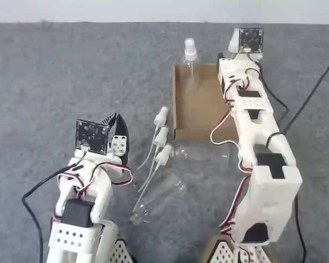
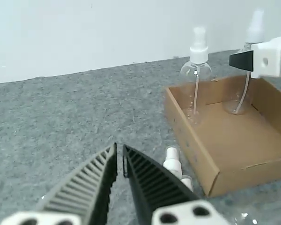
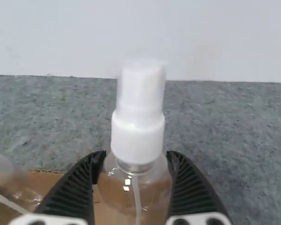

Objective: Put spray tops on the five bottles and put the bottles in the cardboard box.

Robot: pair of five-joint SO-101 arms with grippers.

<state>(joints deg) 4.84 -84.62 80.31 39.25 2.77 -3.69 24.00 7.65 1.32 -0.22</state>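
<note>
Right jaws closed on a capped bottle [image 3: 136, 136] standing in the cardboard box [image 2: 192, 145], another capped bottle [image 2: 195, 70] beside them, left jaws shut and empty, spray tops [image 2: 172, 161] just ahead of them

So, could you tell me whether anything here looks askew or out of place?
Nothing looks damaged or spilled. Clear uncapped bottles lie on their sides by three loose spray tops; the capped bottles in the cardboard box stand upright.
</note>
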